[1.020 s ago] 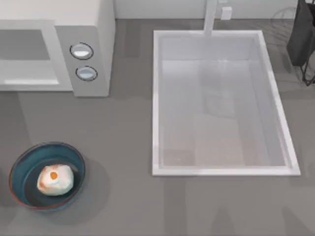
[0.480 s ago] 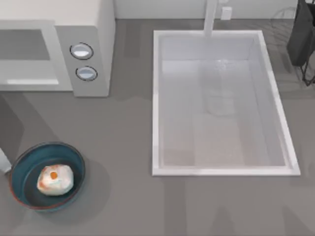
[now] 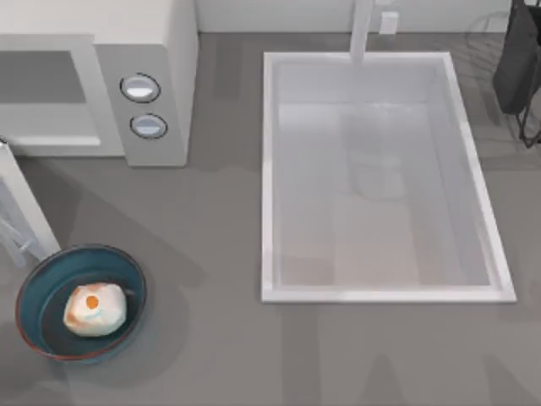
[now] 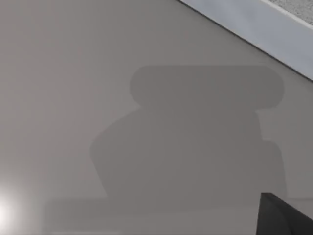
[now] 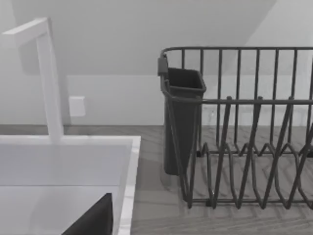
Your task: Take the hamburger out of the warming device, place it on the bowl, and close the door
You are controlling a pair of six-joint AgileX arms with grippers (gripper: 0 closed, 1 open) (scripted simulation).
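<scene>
- Top view: a grey counter [image 3: 211,254] carries the warming device [image 3: 152,51] at the far left, with its two round dials [image 3: 140,88] facing front and the cavity [image 3: 42,80] showing open.
- The door [image 3: 21,207], a flat white panel, juts in from the left edge, slanting down toward the bowl [image 3: 34,283] and ending just beside its rim.
- The hamburger [image 3: 95,309] lies inside the teal bowl at the near left of the counter, well apart from the device.
- A large white sink basin [image 3: 270,169] takes up the middle and right, with a white faucet [image 3: 362,30] at its far rim and a dark rack [image 3: 520,68] in the far right corner.
- Left wrist view: a plain pale surface [image 4: 73,73] close up with a broad soft shadow; a lighter band crosses one corner. Whether the left claw is wide or narrow I cannot tell.
- Right wrist view: the faucet, sink rim, dark wire dish rack with its cutlery cup [image 5: 183,117], and a pale wall behind. The right claw's state cannot be told either.
</scene>
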